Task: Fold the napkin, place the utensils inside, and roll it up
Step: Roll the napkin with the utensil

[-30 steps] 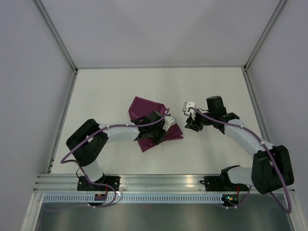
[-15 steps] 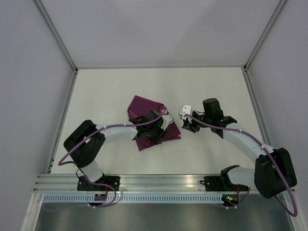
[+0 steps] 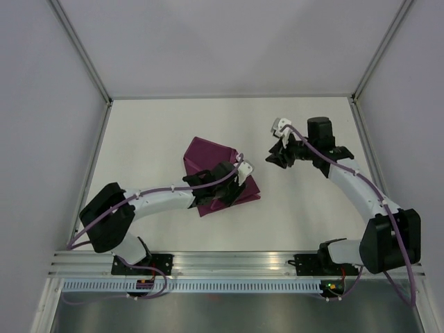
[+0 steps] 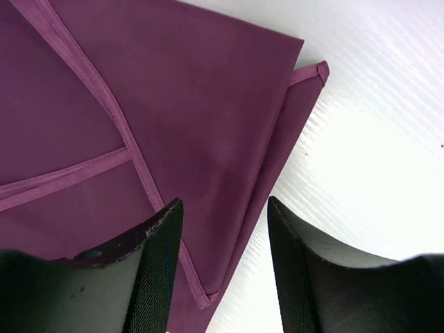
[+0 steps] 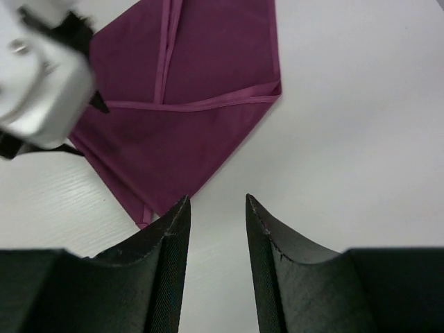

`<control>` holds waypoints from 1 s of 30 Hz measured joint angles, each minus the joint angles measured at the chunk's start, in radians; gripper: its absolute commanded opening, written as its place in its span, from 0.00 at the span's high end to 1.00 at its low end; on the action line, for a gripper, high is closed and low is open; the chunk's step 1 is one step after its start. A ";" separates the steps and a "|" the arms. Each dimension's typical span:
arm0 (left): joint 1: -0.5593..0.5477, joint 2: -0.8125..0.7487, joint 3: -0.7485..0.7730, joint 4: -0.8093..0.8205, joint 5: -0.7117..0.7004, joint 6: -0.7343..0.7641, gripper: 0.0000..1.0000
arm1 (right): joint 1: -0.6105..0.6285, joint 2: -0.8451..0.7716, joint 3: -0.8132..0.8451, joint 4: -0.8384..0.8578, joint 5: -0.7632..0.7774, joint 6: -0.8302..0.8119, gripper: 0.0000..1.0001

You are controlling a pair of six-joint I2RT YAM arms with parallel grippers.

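The napkin (image 3: 207, 154) lies folded flat on the white table, dark magenta with stitched hems. My left gripper (image 3: 232, 189) hovers over its near right edge. In the left wrist view the left gripper (image 4: 223, 208) is open, and the napkin (image 4: 173, 104) with a hemmed corner lies below the gap, not gripped. My right gripper (image 3: 279, 155) hangs to the right of the cloth, apart from it. In the right wrist view the right gripper (image 5: 216, 201) is open over bare table, with the napkin (image 5: 187, 118) ahead of it. The utensils are out of view.
The white tabletop (image 3: 159, 125) is walled by grey panels at the back and both sides. An aluminium rail (image 3: 229, 260) runs along the near edge by the arm bases. The left wrist's white housing (image 5: 41, 90) shows at the upper left of the right wrist view.
My left gripper has opened and let go of the napkin, which now lies flat. The right gripper first neared the cloth, then drew back and away from it.
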 measured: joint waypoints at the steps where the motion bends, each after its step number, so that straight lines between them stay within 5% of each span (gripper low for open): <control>1: -0.019 -0.006 0.000 0.003 -0.035 0.003 0.42 | -0.026 0.028 0.040 -0.014 -0.021 0.025 0.58; 13: -0.320 0.101 0.003 0.040 -0.508 0.097 0.40 | -0.351 0.487 0.475 -0.227 -0.215 0.243 0.65; 30: -0.341 0.292 0.054 0.033 -0.727 0.174 0.47 | -0.385 0.498 0.471 -0.286 -0.208 0.257 0.65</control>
